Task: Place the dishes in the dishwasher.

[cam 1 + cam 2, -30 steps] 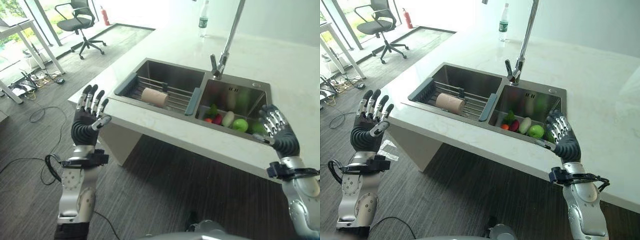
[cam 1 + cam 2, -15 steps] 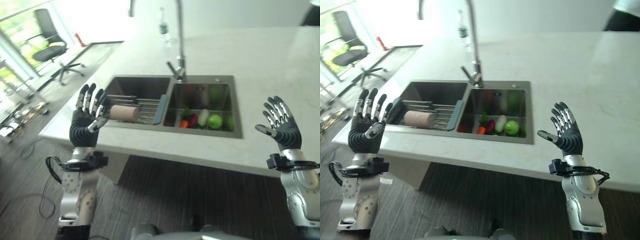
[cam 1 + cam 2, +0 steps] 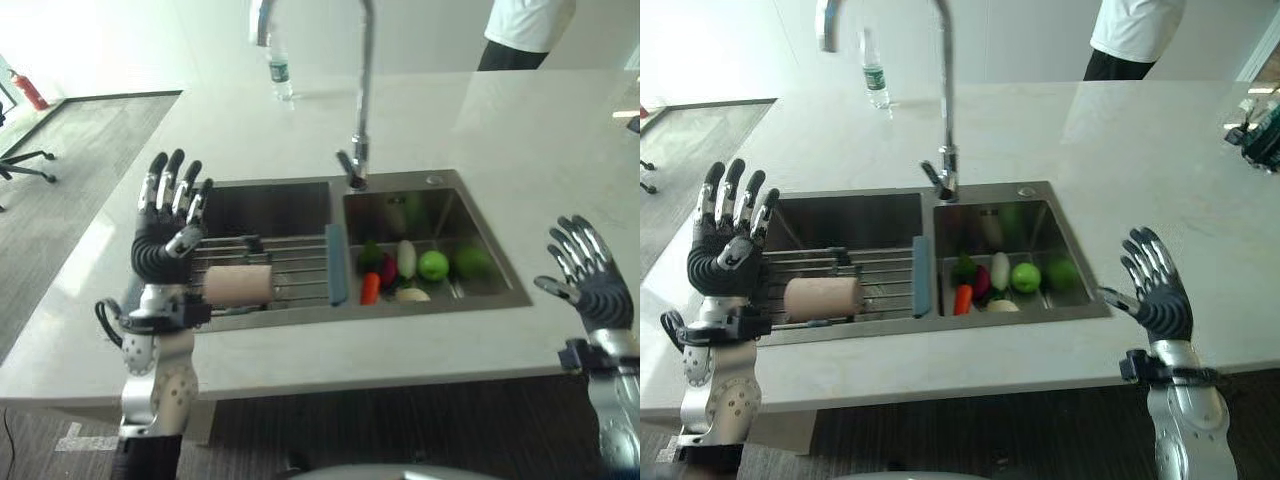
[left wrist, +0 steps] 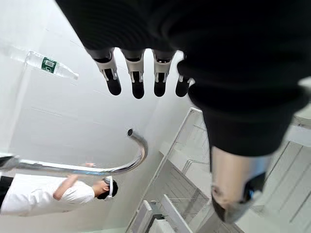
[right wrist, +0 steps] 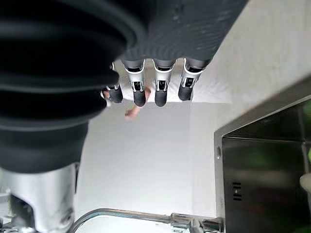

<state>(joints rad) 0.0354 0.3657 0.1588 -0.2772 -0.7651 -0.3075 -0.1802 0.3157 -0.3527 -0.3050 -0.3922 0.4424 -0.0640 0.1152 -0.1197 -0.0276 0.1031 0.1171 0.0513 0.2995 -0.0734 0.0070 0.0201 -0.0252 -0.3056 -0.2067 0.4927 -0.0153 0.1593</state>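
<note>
1 pale pink cylindrical cup (image 3: 238, 284) sideways on sink rack (image 3: 290, 262)

The head camera has swung round, so the sink (image 3: 430, 300) now lies square-on. A person (image 3: 1135, 35) in a white top has come into sight beyond the bench (image 3: 1160, 150). The right hand (image 3: 1160, 295), fingers (image 3: 1145, 255) spread, has drawn off the sink's rim to hover over bare bench.

Left hand (image 3: 165, 240), right hand (image 3: 1160, 295) raised, fingers straight.
</note>
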